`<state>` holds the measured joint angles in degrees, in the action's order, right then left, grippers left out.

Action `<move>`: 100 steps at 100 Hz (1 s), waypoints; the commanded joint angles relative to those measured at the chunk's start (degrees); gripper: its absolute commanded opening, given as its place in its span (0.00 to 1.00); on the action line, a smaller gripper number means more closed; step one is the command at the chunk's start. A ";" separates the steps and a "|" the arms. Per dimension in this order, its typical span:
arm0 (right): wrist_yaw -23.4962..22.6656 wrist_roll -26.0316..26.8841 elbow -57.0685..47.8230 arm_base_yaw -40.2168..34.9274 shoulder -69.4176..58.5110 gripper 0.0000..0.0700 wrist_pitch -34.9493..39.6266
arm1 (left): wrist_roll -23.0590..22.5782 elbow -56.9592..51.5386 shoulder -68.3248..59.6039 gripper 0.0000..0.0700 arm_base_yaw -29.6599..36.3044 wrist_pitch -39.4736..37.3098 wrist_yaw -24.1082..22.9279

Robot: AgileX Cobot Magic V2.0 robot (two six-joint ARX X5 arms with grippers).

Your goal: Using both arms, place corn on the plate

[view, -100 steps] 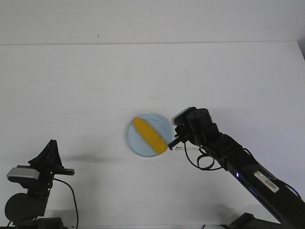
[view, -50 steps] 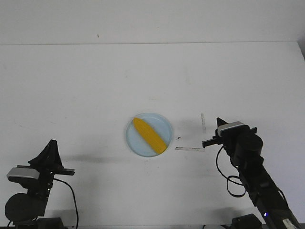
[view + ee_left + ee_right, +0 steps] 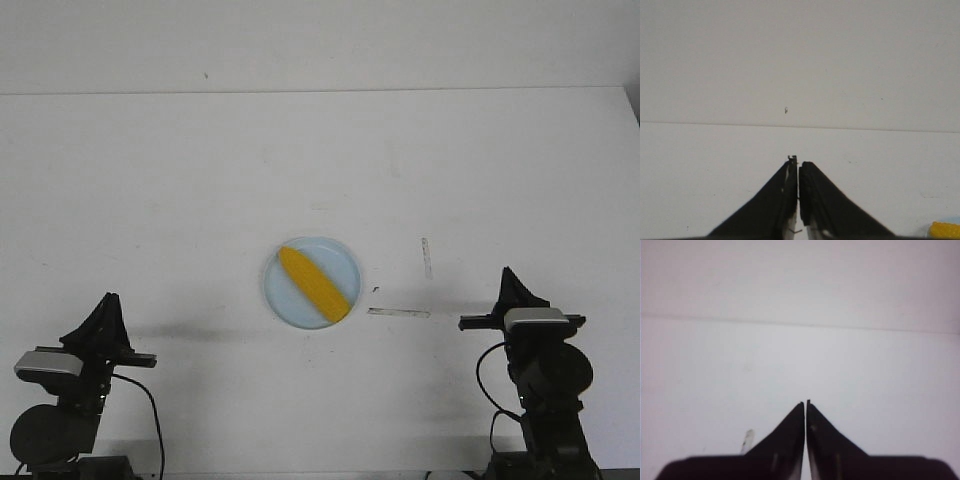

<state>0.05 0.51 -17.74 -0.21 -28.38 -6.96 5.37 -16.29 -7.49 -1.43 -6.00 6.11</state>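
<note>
A plain white worktop fills the front view, with a pale wall behind its far edge and little on it.

At the near left corner the left tool sits folded back over its base, its two black halves pressed together with nothing between them, as the left wrist view confirms. Near the middle of the worktop, a little toward the near edge, lies the plate, and the corn rests on it diagonally, its length within the rim. A sliver of yellow and pale blue shows at the corner of the left wrist view too. Just right of the plate are faint grey marks on the surface, flat and no obstacle. At the near right corner the right tool is still moving into place, halves together and empty, also seen closed in its wrist view.

By the look of it the placing is done and the step in hand is simply parking. To do that well, both arms should settle at their corners, well apart from the plate, with cables clear of the rim so nothing nudges the corn. Nothing stands between either arm and its rest pose.
</note>
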 commanded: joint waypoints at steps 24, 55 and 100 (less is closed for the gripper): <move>-0.02 0.87 -0.04 2.29 13.51 0.01 7.10 | 0.24 -0.11 0.11 0.00 -0.04 -0.90 -0.13; -0.04 0.92 -0.07 2.27 20.26 0.01 8.68 | 0.24 -0.11 0.11 0.00 -0.04 -0.90 -0.13; -0.04 0.92 -0.07 2.27 20.55 0.01 8.55 | 0.24 -0.11 0.11 0.00 -0.04 -0.90 -0.11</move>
<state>0.03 0.91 -17.67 1.98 -7.94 2.28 5.37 -16.29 -7.49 -1.43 -6.00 6.11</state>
